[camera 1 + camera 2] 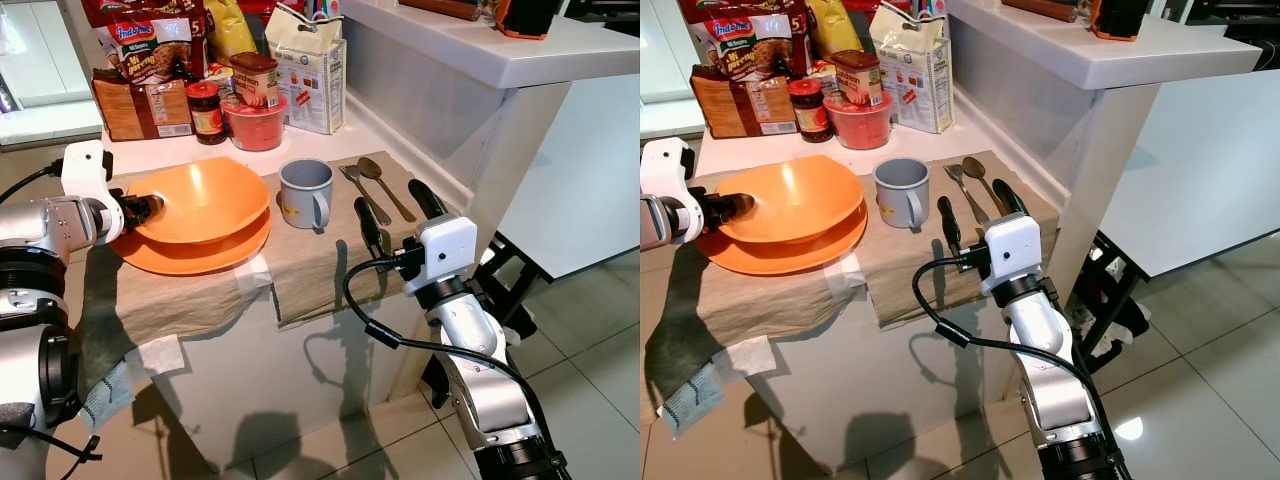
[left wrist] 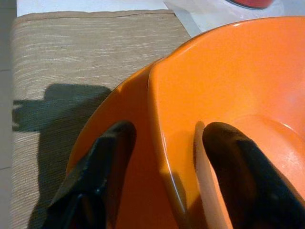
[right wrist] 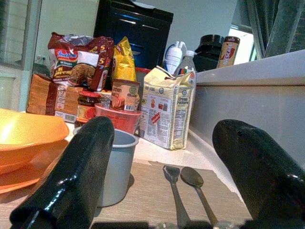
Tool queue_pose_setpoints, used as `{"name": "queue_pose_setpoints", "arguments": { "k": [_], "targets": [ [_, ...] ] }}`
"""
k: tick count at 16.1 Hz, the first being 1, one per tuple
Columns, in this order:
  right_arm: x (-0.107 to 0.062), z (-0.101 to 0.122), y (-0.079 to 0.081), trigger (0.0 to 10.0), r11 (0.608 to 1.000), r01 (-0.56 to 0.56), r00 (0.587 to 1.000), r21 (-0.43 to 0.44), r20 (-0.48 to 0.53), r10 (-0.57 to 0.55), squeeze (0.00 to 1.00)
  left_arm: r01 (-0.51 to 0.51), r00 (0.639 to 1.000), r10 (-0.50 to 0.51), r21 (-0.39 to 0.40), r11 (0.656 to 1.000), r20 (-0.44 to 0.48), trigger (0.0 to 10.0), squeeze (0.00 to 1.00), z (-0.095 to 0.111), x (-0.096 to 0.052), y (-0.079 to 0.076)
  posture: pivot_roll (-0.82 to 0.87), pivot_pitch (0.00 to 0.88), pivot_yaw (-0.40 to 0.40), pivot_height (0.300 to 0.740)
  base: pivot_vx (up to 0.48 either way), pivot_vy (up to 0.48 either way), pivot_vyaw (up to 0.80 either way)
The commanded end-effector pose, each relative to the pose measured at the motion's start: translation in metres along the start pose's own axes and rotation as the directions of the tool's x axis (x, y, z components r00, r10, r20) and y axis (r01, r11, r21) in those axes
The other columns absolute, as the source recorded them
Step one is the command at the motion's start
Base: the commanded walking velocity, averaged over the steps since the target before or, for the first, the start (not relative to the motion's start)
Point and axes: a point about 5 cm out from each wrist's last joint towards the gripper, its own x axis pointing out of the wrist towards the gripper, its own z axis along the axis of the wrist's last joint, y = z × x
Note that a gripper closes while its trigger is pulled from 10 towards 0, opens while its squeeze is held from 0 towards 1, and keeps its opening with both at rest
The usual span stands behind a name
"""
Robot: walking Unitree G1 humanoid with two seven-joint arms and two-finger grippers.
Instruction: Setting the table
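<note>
Straddling the rim of the orange bowl (image 1: 200,198), the left end effector (image 1: 150,208) has one black finger inside the bowl and the other outside clear of the wall, as the left wrist view shows; it only brackets the rim and does not squeeze it. The bowl sits on an orange plate (image 1: 195,250), which rests on a beige cloth (image 1: 310,265) spread over the tabletop (image 1: 150,152). Just beside the plate stands a grey mug (image 1: 306,192), and beyond it a fork (image 1: 364,194) and spoon (image 1: 384,186) lie side by side on the cloth. The right end effector (image 1: 398,215) hovers at the cloth's near edge, its fingers spread wide apart and holding nothing. Food packets (image 1: 145,60) and jars (image 1: 205,112) crowd the back of the tabletop.
</note>
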Motion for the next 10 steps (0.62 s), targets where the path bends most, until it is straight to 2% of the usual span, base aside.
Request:
{"name": "queue_pose_setpoints", "arguments": {
  "k": [1,6,10],
  "targets": [
    [0.0002,-0.0027,-0.0008,10.0,1.0,0.003,1.0,0.013,-0.021,-0.003,0.0,-0.015,1.0,0.015,0.009,1.0,-0.012,0.0,0.0,-0.004,0.0019,0.0007,0.03,0.0,0.009,0.736,0.0,0.0,0.0],
    [0.0,-0.0031,-0.001,10.0,1.0,-0.001,1.0,0.011,-0.024,0.001,0.0,-0.049,0.998,0.048,0.036,0.998,0.036,0.0,0.0,0.0027,0.0,0.0041,0.03,0.0,0.007,0.736,0.0,0.0,0.0],
    [0.0004,-0.004,0.0001,10.0,1.0,-0.004,1.0,0.015,-0.029,0.005,0.0,-0.058,0.998,0.056,0.054,0.997,0.028,0.0,0.0,-0.0031,0.0025,0.0059,0.03,0.0,0.007,0.736,0.0,0.0,0.0]
  ]
}}
